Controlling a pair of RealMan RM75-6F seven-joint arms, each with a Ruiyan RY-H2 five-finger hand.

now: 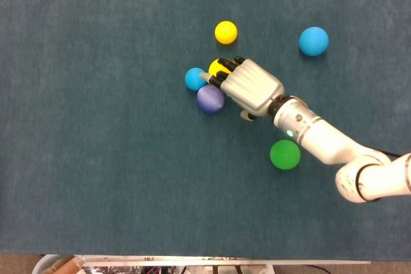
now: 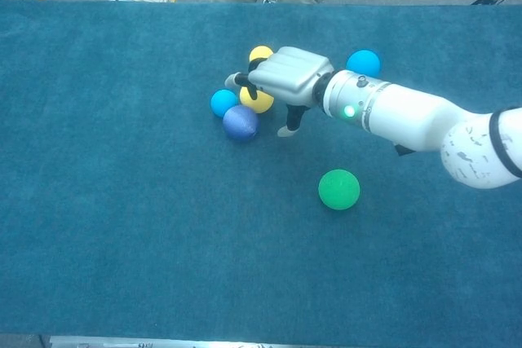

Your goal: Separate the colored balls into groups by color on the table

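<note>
Yellow ball [image 1: 216, 67] under right robot hand [image 1: 249, 86]

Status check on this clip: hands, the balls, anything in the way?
Right hand over the nearer yellow ball, grasp unconfirmed; left hand not in view. Light blue ball and purple ball crowd that yellow one.

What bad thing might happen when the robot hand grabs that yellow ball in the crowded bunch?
The right hand is over a yellow ball that sits tight against a small blue ball and a purple ball. Its fingers may bump those two and send them rolling across the table. The ball is partly hidden under the hand, so it might also slip out and roll toward the other yellow ball or farther.
</note>
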